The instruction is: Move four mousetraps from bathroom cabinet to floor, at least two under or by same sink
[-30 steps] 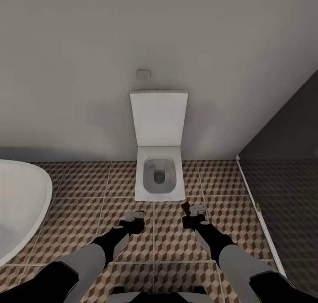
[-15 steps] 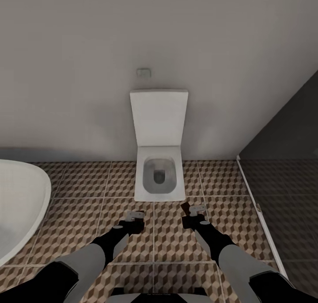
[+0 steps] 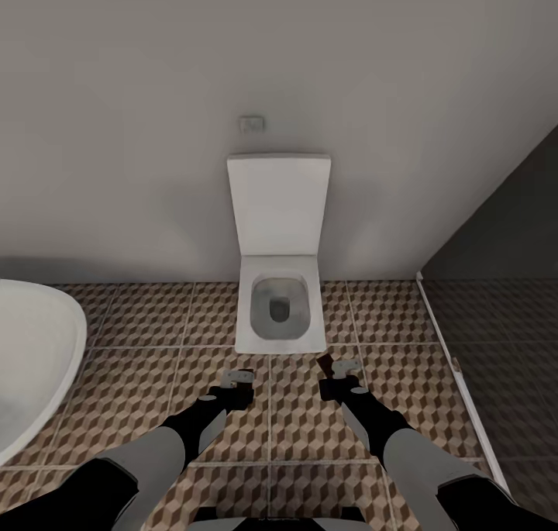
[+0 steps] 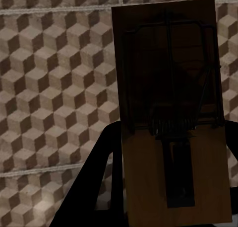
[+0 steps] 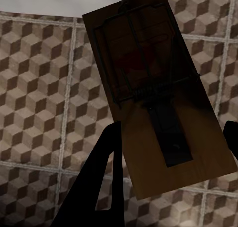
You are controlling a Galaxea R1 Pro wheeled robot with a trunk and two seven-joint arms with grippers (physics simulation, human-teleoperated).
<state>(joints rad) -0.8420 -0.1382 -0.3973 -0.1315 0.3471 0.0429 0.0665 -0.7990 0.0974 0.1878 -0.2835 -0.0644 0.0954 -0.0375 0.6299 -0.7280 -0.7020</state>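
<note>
Transit step, as I read it: both arms loaded, robot facing the toilet (image 3: 279,279), not a sink. Bathroom floor (image 3: 155,345) with the cube tiles runs from the wall back under the arms; bathtub (image 3: 35,360) rim at the floor's left edge, dark shower floor (image 3: 504,376) past the right edge.

Left tool (image 3: 237,384): closed on a mousetrap (image 4: 171,122). In the left wrist view the board sits between the fingers, spring bar side facing the camera, sticking out well past the tips, held above the tiles.

Right tool (image 3: 339,376): also clamped on a mousetrap (image 5: 156,88), board tilted a bit relative to the fingers, red mark visible under the bar, grout lines of the floor beneath it.

In the head view both tools hang just in front of the toilet bowl, apart from each other, neither trap touching the floor.

Next move, my call: turn the base to find the vanity sink, drive up, lower the arms close to the tiles beside or under it, then release. Dropping from this height risks a bounce or flip.
</note>
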